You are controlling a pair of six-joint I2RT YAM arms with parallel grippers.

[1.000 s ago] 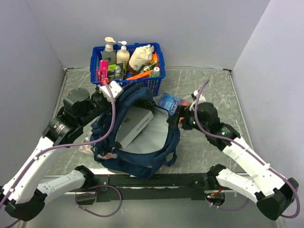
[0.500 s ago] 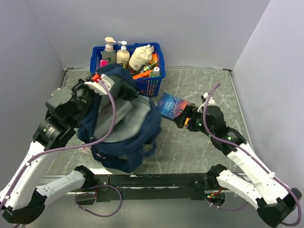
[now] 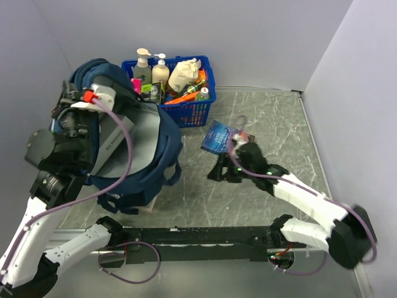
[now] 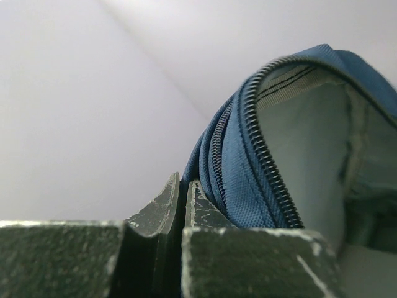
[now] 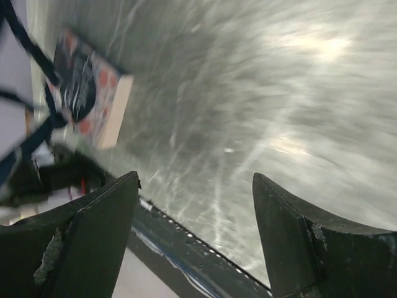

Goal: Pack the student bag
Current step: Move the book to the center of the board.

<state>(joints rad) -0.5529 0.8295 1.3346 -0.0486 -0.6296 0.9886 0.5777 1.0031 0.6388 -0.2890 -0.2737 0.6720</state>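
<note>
One open student bag (image 3: 155, 158), box (image 3: 115, 133) inside, blue basket (image 3: 193, 112) holding bottles (image 3: 152, 67)

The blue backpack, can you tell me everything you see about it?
It's a big navy fabric backpack, unzipped, its mouth gaping to show pale grey lining and a flat grey box inside. The left hand is shut on its zipper edge, holding the top up beside the blue basket. Its lower end sags toward the table, straps dangling.
</note>
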